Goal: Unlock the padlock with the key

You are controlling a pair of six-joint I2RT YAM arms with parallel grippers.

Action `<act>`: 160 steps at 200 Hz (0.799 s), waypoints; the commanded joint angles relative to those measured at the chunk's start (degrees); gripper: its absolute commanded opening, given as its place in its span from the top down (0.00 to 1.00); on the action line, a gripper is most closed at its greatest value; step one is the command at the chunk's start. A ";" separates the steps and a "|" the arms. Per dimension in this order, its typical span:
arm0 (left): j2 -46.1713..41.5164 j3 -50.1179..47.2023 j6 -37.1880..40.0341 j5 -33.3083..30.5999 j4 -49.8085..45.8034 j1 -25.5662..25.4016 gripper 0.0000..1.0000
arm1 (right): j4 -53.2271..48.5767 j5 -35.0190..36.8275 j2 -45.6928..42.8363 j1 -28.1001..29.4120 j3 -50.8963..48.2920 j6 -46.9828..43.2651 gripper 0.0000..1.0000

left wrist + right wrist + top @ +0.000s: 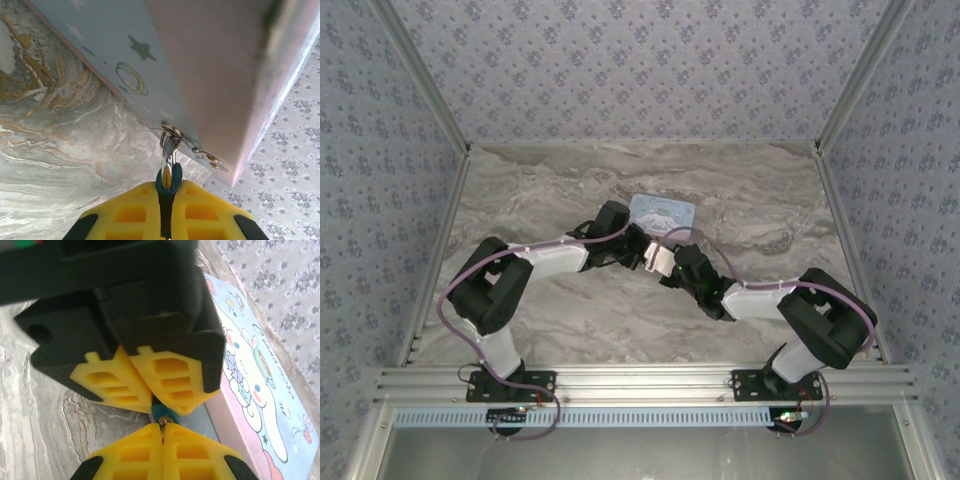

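At the tin's (pixel 100 40) edge, your left gripper (pixel 166 192) is clamping the padlock (pixel 177 179), while your right gripper's (pixel 162 437) jaws are pinching the key (pixel 164 426) just beside it.

Bright, even light; soft shadows; wrist close-ups blurred.

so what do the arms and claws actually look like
The left arm and right arm have white links, bulky black joints and a thin purple cable looped alongside. The left claw and right claw each have black housings with two yellow fingers moulded with hollow rectangular cells.
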 commanded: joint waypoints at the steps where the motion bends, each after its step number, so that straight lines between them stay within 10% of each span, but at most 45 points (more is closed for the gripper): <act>1: -0.36 0.20 -1.54 1.81 1.69 -0.45 1.00 | -0.59 2.87 -1.17 -0.36 1.70 12.66 1.00; 74: -0.18 -0.69 -1.59 1.31 2.12 -0.40 1.00 | 4.39 -2.26 3.81 -1.45 0.01 26.09 1.00; 160: -6.98 -3.35 5.42 -2.23 -2.80 2.08 0.38 | 4.70 -13.36 4.06 -6.18 -0.89 45.92 1.00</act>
